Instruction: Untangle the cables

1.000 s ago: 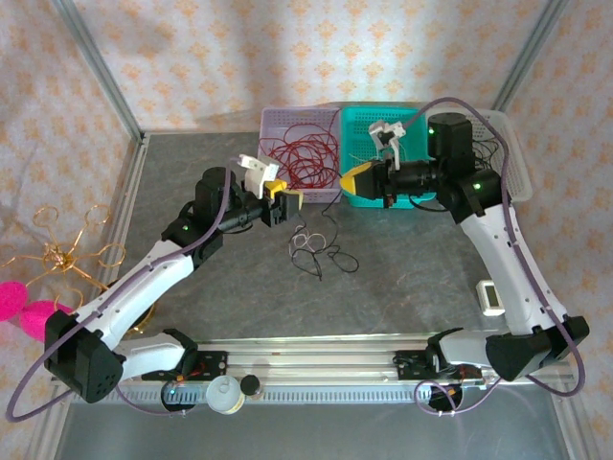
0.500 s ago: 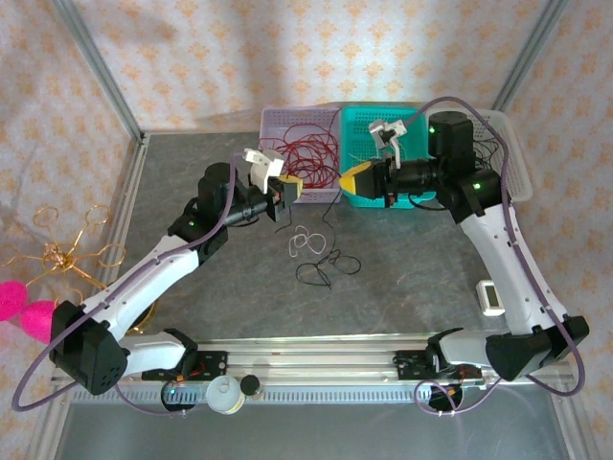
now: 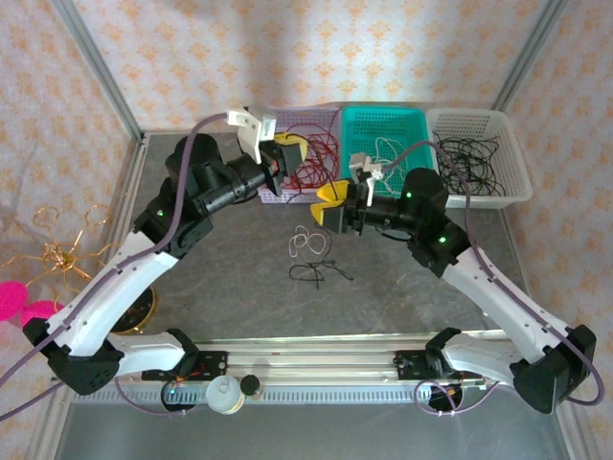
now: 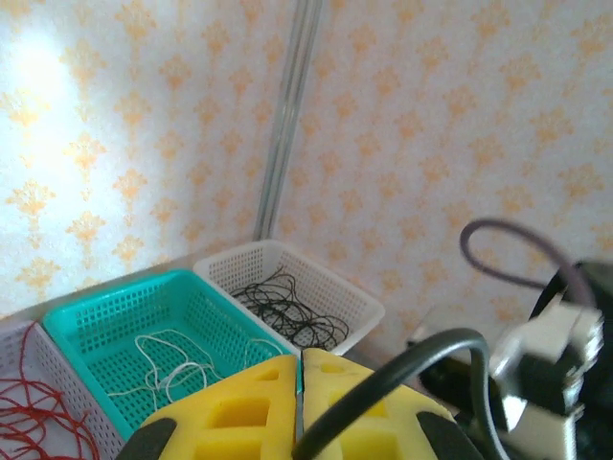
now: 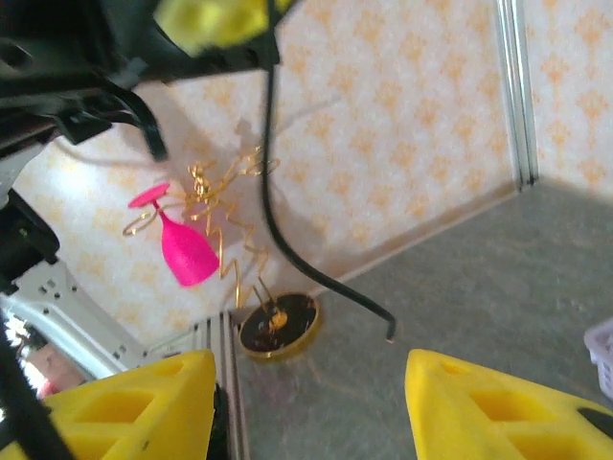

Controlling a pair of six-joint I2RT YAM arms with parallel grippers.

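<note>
My left gripper is raised in front of the purple basket, and its yellow fingers are shut on a black cable. In the right wrist view that black cable hangs down from it to a free end above the table. A small tangle of white cable and black cable lies mid-table. My right gripper hovers just right of the tangle, wide open with nothing between its fingers.
The purple basket holds red cables. White cable lies in the teal basket, and black cables in the white basket. A gold wire stand with a pink glass stands at the left.
My left gripper rose and pulled back toward the purple basket, lifting the black cable. My right arm swung from over the teal basket down and left toward the tangle.
</note>
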